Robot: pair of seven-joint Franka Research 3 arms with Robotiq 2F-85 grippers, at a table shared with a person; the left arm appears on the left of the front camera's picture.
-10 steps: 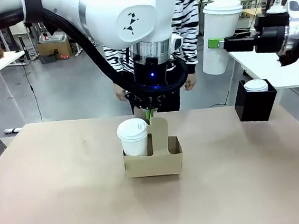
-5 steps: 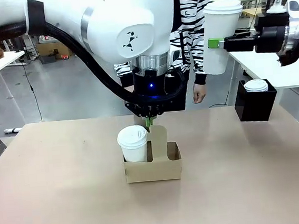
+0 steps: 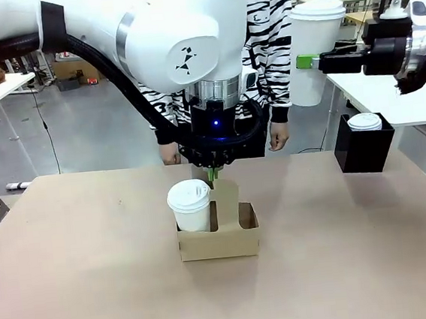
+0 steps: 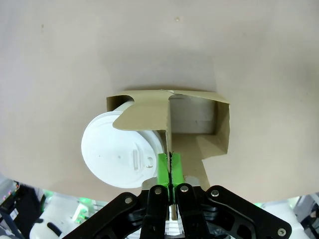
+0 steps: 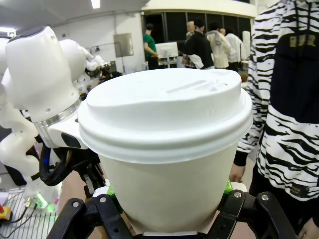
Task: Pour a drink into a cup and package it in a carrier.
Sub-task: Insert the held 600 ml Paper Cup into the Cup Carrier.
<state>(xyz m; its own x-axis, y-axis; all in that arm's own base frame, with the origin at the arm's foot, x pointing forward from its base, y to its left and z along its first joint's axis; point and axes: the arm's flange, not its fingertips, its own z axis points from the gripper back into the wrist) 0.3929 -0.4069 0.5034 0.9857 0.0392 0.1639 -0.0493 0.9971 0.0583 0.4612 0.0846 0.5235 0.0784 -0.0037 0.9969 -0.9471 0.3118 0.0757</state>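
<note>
The brown cardboard carrier (image 3: pixel 218 233) stands on the table's middle with a lidded white cup (image 3: pixel 190 205) in its left slot; its right slot is empty. My left gripper (image 3: pixel 213 176) comes straight down from above and is shut on the carrier's upright handle tab (image 4: pixel 149 117), green pads (image 4: pixel 164 169) pinching its top edge. The left wrist view looks down on the carrier (image 4: pixel 219 129) and the cup's lid (image 4: pixel 122 154). My right gripper (image 3: pixel 311 61) holds a second lidded white cup (image 3: pixel 312 50) high at the right, fingers on both sides of that cup (image 5: pixel 167 144).
A black square box (image 3: pixel 362 147) with a white lid (image 3: pixel 365 121) on top sits at the table's far right. A person in a zebra-striped top (image 3: pixel 277 40) stands at the far side, hands hanging near the table edge.
The carrier with its cup moved slightly down a second ago, then stayed put. The person behind shifted and now has both hands down. The right arm has not moved.
</note>
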